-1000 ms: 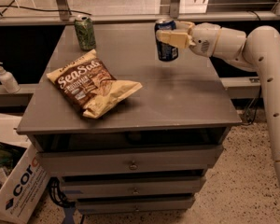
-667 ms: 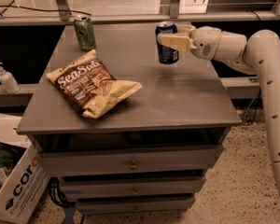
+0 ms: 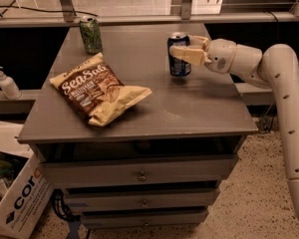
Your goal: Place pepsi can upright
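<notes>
The pepsi can [image 3: 179,66] is dark blue with a silver top. It stands upright on the grey table top [image 3: 199,103], at the back right. Its base looks to be on or just above the surface. My gripper [image 3: 179,49] reaches in from the right on the white arm [image 3: 269,68] and is shut on the can's upper half. One cream finger [image 3: 188,54] lies across the can's front. The other finger is mostly hidden behind the can.
A green patterned can [image 3: 90,34] stands at the back left of the table. A chip bag [image 3: 99,89] lies left of centre. Drawers [image 3: 139,173] sit below the top. A pump bottle [image 3: 7,83] and a cardboard box [image 3: 17,198] are at the left.
My gripper has lowered the pepsi can, still upright, down to the table surface and slightly toward the front. Nothing else has moved.
</notes>
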You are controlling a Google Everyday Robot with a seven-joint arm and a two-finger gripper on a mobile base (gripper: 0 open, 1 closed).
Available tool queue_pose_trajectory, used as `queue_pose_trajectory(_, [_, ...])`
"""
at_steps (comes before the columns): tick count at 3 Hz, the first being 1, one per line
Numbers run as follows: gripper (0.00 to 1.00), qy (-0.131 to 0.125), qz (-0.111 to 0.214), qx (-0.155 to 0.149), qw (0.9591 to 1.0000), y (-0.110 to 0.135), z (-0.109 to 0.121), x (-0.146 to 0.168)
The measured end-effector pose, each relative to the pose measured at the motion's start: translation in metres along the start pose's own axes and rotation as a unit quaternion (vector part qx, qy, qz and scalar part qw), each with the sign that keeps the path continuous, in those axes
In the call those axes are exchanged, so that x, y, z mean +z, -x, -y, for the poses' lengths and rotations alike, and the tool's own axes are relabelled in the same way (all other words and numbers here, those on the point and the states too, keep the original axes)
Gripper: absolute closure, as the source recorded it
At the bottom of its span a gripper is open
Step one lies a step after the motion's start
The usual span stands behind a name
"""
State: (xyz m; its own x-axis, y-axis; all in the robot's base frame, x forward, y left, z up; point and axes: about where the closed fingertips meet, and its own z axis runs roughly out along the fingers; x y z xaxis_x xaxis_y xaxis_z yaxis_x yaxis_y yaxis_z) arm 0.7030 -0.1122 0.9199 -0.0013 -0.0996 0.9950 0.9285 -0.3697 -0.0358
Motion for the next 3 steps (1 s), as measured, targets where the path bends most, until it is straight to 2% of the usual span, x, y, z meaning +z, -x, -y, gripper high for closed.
queue_pose_trajectory(1, [1.00, -0.011, -0.003, -0.004, 0.9999, 0.0067, 0.0037, -0.0030])
queue_pose_trajectory(2, [0.82, -0.022, 0.004, -0.014, 0.9996, 0.0122, 0.0061, -0.0066])
queue_pose_trajectory(3, [0.59, -0.033, 0.009, -0.022, 0.9992, 0.0143, 0.0075, -0.0106])
